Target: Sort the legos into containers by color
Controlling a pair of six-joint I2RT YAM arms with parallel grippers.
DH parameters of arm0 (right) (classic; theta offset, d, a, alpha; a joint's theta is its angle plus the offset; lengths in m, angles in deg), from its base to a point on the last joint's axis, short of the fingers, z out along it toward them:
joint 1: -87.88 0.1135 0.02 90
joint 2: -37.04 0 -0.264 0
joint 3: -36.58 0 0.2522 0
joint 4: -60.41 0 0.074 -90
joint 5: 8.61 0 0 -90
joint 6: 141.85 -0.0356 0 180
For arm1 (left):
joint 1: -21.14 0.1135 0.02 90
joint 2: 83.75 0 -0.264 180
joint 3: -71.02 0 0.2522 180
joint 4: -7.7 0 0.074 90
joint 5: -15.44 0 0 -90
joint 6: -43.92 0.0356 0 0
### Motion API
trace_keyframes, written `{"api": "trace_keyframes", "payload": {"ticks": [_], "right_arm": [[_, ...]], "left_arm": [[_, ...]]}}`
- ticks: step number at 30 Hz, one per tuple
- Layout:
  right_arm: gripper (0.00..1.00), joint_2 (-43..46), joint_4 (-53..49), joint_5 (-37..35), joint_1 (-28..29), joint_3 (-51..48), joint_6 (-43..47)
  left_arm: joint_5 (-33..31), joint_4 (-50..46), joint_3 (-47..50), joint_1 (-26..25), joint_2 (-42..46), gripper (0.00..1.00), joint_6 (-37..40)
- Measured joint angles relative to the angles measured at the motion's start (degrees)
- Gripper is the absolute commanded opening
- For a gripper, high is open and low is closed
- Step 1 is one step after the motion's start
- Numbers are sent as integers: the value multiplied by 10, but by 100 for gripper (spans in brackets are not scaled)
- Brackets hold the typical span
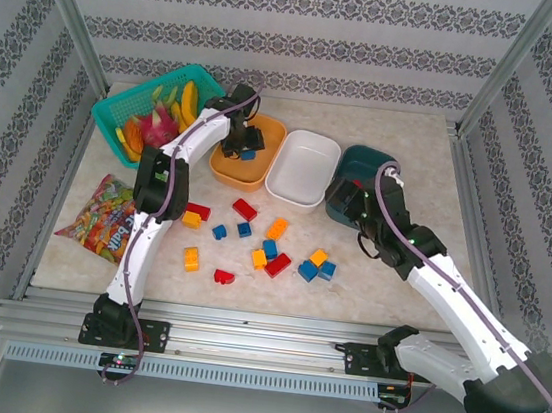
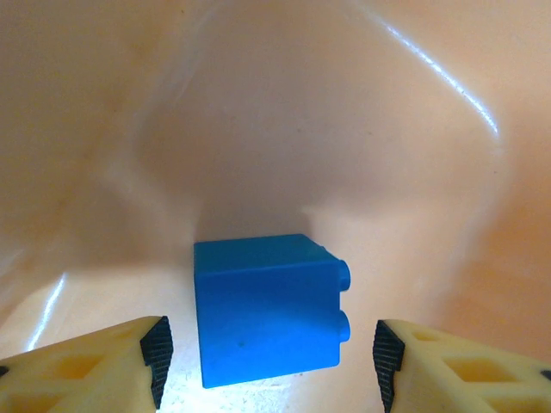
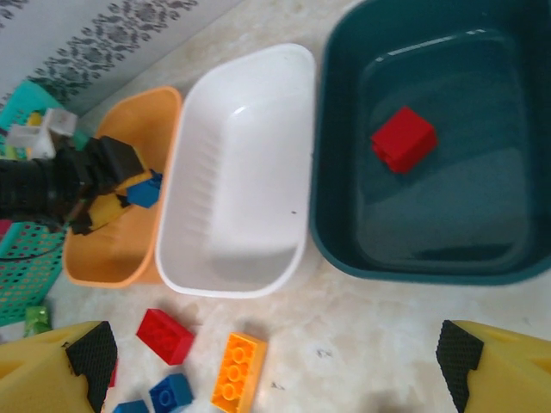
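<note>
Pale marbled counter (image 1: 275, 297): crinkly snack bag (image 1: 103, 218), teal mesh basket (image 1: 116, 111), glossy orange bowl (image 1: 230, 173) where the left claw (image 2: 267, 353), parted, straddles a blue brick (image 2: 267, 310) untouched, smooth white bowl (image 1: 304, 167), dark teal bowl (image 1: 360, 161) holding a red brick (image 3: 403, 138) by the wide-spread right claw (image 3: 275, 353); loose legos (image 1: 269, 249) scattered nearer

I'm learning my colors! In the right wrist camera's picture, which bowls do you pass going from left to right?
orange bowl → white bowl → dark teal bowl, which has a red brick inside.
</note>
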Motion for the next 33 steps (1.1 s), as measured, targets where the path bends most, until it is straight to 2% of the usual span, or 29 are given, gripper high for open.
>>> {"api": "trace_keyframes", "payload": {"ticks": [8,13,21,27,33], "right_arm": [[88,9,-68,-27,2,-6,-47],[84,-33,-118,-26,20,-6,-89],[81,-136,-130,8,45,-6,-82],[79,-186,-100,56,30,-25,-66],[72,-230,-56,94,13,-34,-69]], "left_arm": [[-1,-26,0,-15,29,77,0],[-9,-23,57,-33,147,79,1],[-5,60,327,-73,448,81,1],[2,97,552,-121,591,82,-10],[7,119,693,-155,718,86,-34]]}}
